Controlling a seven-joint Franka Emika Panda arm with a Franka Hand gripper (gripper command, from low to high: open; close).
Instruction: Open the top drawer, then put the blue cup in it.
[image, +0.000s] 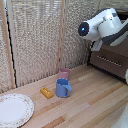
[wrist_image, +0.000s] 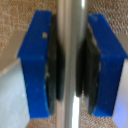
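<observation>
A woven screen (image: 35, 40) backs the light wooden tabletop (image: 95, 107) under soft light.

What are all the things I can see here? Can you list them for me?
blue cup: one, periwinkle blue, mid-table, upright, handle showing.
pink cup: one, pink, right behind the blue cup.
yellow block: one, yellow-orange, just to the exterior view's left of the blue cup.
plate: one, white with patterned rim, table's near corner at the exterior view's left.
dresser: one, dark brown, exterior view's right.
bar handle: one, silver, between the claw's pads.
arm: one, white, by the dresser.
claw: one, blue, closed around the bar handle.
</observation>
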